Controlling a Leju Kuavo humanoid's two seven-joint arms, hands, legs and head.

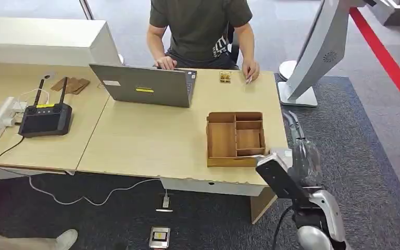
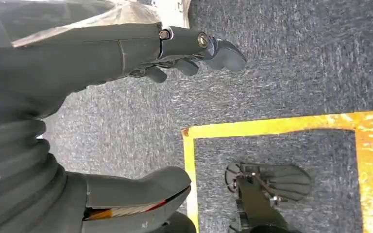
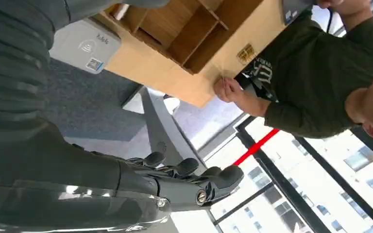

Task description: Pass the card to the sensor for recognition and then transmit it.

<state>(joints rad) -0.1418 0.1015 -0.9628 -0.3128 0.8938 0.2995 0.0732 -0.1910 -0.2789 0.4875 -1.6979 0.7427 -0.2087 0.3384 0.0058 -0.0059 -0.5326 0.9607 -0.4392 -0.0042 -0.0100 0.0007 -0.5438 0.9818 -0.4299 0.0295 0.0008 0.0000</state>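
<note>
A small yellow-brown block (image 1: 225,77) lies on the far side of the table (image 1: 151,146), close to a person's hand (image 1: 250,70); the right wrist view shows the same block (image 3: 246,52) beside that hand (image 3: 228,90). The white card sensor (image 3: 85,46) sits at the table's near right corner, next to the wooden tray (image 1: 235,138). My right hand (image 1: 296,138) is raised off the table's right edge near that corner, fingers (image 3: 194,170) stretched out and holding nothing. My left hand (image 2: 189,46) hangs over the carpet, fingers apart from the thumb (image 2: 141,189), empty.
A person sits behind an open laptop (image 1: 148,86). A black controller (image 1: 46,119) and a power strip (image 1: 0,120) are on the left table. A white machine stand (image 1: 312,52) rises right of the table. Cables and a small device (image 1: 159,237) lie on the carpet.
</note>
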